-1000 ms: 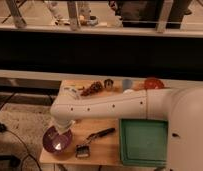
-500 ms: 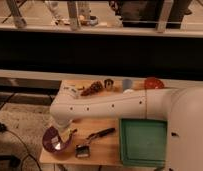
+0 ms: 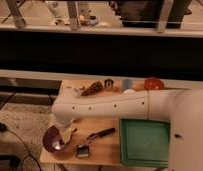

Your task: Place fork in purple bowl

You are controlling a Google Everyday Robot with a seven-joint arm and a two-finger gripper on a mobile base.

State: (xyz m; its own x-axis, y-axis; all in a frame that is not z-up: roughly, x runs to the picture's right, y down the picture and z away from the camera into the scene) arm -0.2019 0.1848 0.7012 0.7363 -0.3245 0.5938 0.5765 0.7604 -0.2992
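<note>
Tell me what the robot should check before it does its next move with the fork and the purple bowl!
1. Purple bowl upright on the table near its left edge: ok.
2. End effector positioned over the bowl's right rim: ok.
3. Fork in the end effector or already inside the bowl: cannot tell.
4. Black-handled brush lying apart from the bowl, to its right: ok.
5. Green tray away from the bowl: ok.
</note>
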